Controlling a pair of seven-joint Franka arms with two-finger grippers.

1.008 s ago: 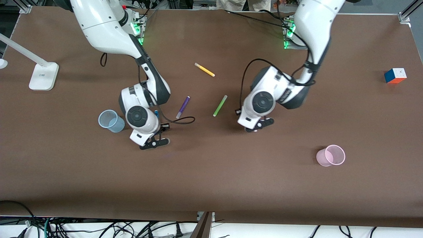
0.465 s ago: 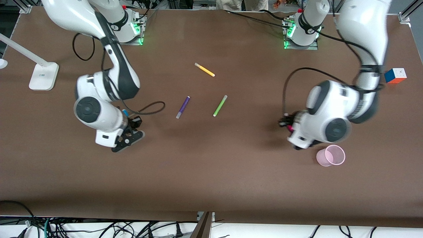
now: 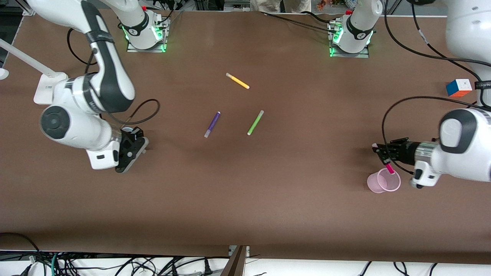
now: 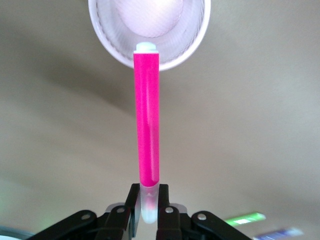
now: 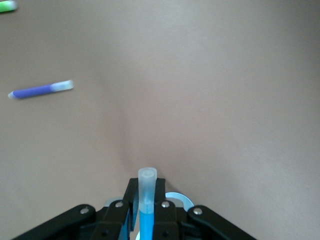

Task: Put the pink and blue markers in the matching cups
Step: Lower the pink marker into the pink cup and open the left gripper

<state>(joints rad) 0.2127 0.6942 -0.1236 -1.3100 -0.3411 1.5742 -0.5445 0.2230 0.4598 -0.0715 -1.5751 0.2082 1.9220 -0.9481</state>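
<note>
My left gripper [image 3: 383, 155] is shut on the pale cap end of the pink marker [image 3: 389, 168]. It holds the marker over the pale pink cup [image 3: 383, 183], near the left arm's end of the table. In the left wrist view the pink marker [image 4: 147, 125] points from the gripper [image 4: 148, 206] at the cup's open mouth [image 4: 187, 42]. My right gripper [image 3: 128, 148] is shut on the blue marker [image 5: 146, 220], cap outward. It is over the spot where the pale blue cup stands. Only an arc of the cup's rim [image 5: 183, 199] shows past the fingers.
A purple pen [image 3: 212, 124], a lime-green pen [image 3: 255, 122] and a yellow pen [image 3: 237, 81] lie mid-table. A colour cube [image 3: 458, 87] sits near the left arm's end. A white lamp base [image 3: 50, 89] stands near the right arm's end.
Both arms swung outward from mid-table. The left carried the pink marker over the pink cup; the right carried the blue marker over the blue cup, now hiding it.
</note>
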